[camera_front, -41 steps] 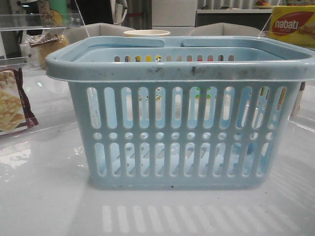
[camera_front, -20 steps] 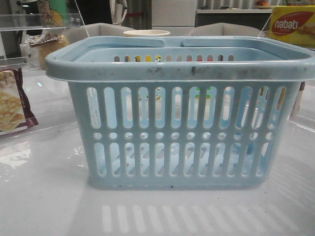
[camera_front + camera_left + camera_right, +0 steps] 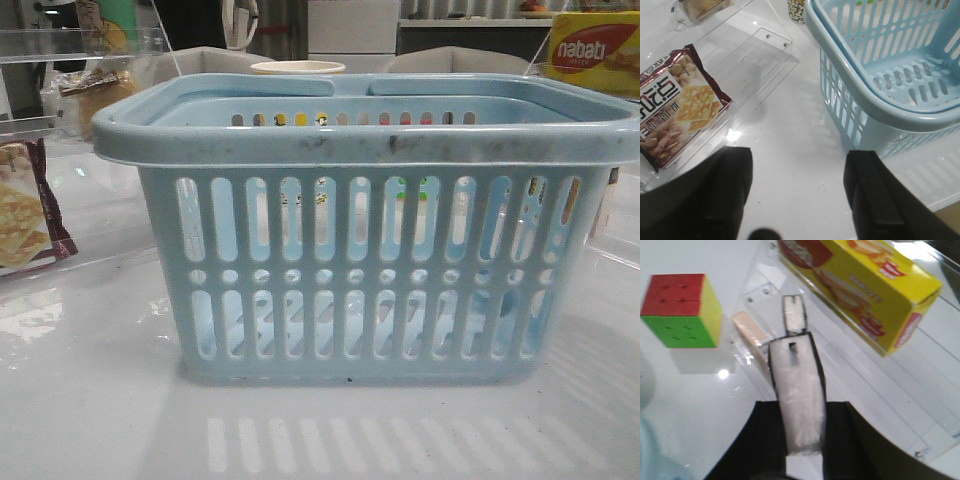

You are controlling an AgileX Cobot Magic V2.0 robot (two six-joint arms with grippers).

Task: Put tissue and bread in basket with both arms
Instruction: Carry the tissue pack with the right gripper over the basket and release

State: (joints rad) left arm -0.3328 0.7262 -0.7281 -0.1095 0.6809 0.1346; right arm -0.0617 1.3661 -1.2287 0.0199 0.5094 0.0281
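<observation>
The tissue (image 3: 797, 405) was clamped in the right gripper (image 3: 799, 440), its long axis running straight out from the jaws, the free end poking over the table (image 3: 700, 390) near a coloured cube (image 3: 682, 310) and a yellow box (image 3: 865, 285). The basket (image 3: 370, 230) sat mid-table and looked empty, so I judged the right arm had to carry the packet leftward over its rim. The bread (image 3: 95, 95) lay far left behind a clear shelf, nearer the left gripper (image 3: 797, 195), whose jaws stood spread and empty beside the cracker pack (image 3: 677, 107).
</observation>
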